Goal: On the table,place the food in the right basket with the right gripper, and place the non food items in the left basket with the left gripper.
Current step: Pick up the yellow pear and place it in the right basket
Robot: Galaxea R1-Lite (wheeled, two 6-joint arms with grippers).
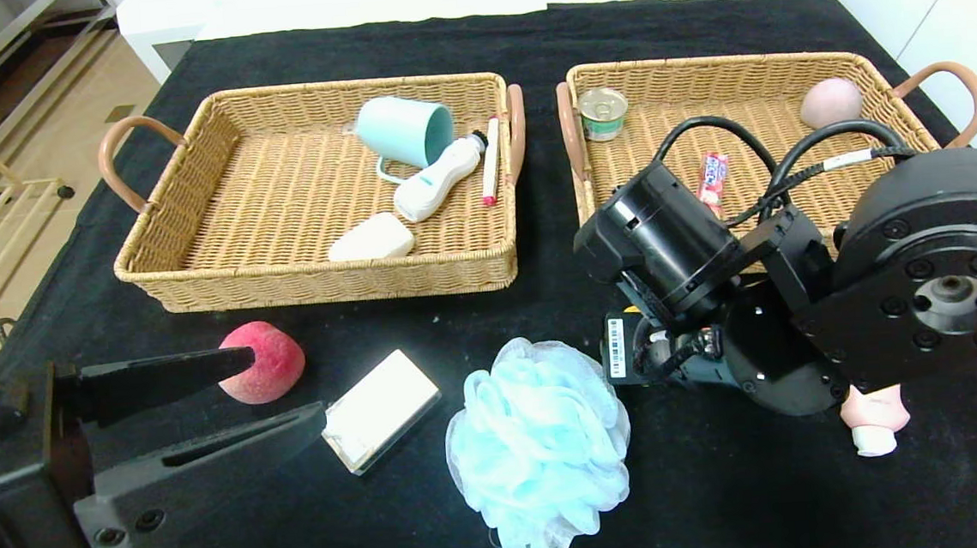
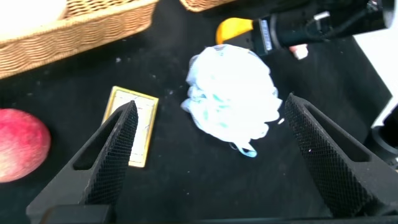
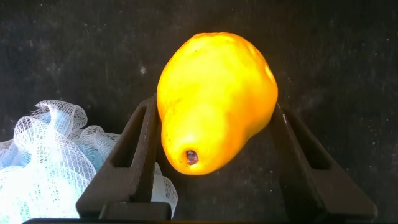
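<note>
My right gripper (image 3: 214, 109) is low over the table in front of the right basket (image 1: 697, 64), shut on a yellow pear (image 3: 214, 99); a finger (image 3: 140, 149) presses each side. In the head view the arm hides the jaws, and only a yellow sliver of the pear (image 1: 628, 309) shows. My left gripper (image 1: 286, 387) is open and empty at the front left. A red peach (image 1: 264, 361) and a white and gold box (image 1: 382, 409) lie just beyond its tips. A pale blue bath pouf (image 1: 539, 438) lies mid-table. The left basket (image 1: 196, 277) stands at the back left.
The left basket holds a teal cup (image 1: 405, 129), a white device (image 1: 437, 179), a pen (image 1: 491, 162) and a soap bar (image 1: 372, 239). The right basket holds a can (image 1: 603, 113), a pink round item (image 1: 831, 101) and a candy wrapper (image 1: 712, 177). A pink bottle (image 1: 875, 419) lies front right.
</note>
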